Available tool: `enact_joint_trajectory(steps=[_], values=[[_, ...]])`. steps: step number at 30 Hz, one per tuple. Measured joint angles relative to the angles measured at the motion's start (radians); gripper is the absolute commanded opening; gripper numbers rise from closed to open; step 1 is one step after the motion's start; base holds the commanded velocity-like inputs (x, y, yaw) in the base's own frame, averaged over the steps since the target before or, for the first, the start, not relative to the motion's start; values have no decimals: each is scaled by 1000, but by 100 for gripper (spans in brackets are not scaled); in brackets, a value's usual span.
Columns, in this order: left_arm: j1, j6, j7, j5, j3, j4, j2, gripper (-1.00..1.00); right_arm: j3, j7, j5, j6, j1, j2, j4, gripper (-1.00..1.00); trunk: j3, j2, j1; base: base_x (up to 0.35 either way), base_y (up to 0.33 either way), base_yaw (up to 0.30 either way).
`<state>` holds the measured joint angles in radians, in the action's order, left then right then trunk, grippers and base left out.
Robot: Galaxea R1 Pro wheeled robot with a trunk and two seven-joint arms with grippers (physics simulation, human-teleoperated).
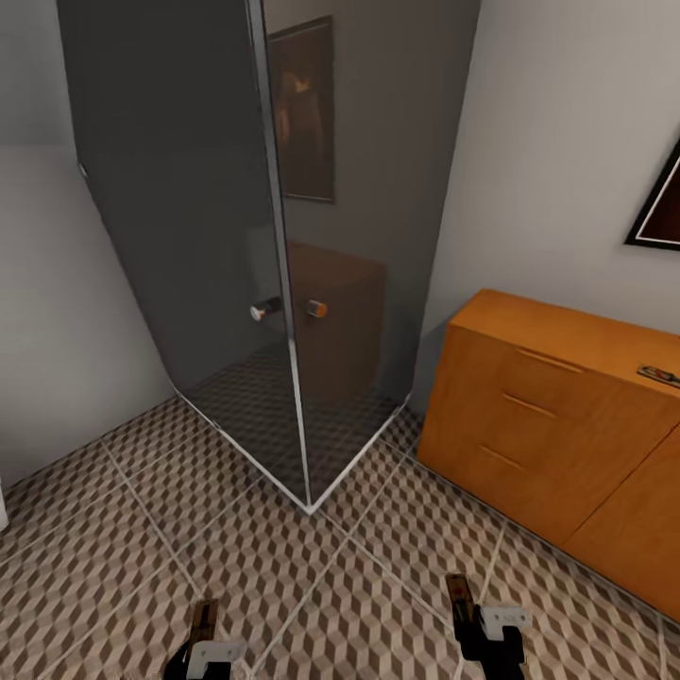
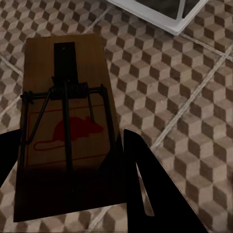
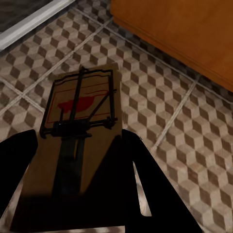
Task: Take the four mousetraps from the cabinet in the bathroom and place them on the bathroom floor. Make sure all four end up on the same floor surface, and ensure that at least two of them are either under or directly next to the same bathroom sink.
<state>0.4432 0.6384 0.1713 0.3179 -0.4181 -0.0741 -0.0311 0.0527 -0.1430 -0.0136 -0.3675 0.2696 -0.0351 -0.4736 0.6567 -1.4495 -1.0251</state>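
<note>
Each of my grippers is shut on a mousetrap, held above the bathroom floor [image 1: 312, 576]. At the lower left of the head view, the left gripper [image 1: 210, 652] holds one mousetrap [image 1: 202, 619]. In the left wrist view this brown board [image 2: 68, 97], with its red mouse mark, sits between the black fingers [image 2: 145, 184]. The right gripper [image 1: 491, 631] holds another mousetrap [image 1: 459, 595], which the right wrist view shows as a board [image 3: 82, 109] between its fingers [image 3: 141, 179]. A third mousetrap [image 1: 658, 375] lies on top of the cabinet [image 1: 548, 416] at the right.
A dark smoked-glass shower enclosure [image 1: 236, 236] with a metal frame and door knobs [image 1: 267, 309] stands straight ahead, its corner reaching onto the tiles. The cabinet's drawers are closed. A framed picture [image 1: 661, 203] hangs above the cabinet. Patterned floor lies between me and the shower.
</note>
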Motion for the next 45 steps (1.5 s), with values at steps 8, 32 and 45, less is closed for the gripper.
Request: enact_joint_trajectory(steps=[8,32,45], values=[[0,0,0,0,0,0,0,-100,0,0,0,0,0,2,7,-100,0,0,0,0,0,287],[0,0,0,0,0,0,0,-100,1,0,0,0,0,2,15,-100,0,0,0,0,0,287],[0,0,0,0,0,0,0,-100,1,0,0,0,0,2,15,-100,0,0,0,0,0,287]])
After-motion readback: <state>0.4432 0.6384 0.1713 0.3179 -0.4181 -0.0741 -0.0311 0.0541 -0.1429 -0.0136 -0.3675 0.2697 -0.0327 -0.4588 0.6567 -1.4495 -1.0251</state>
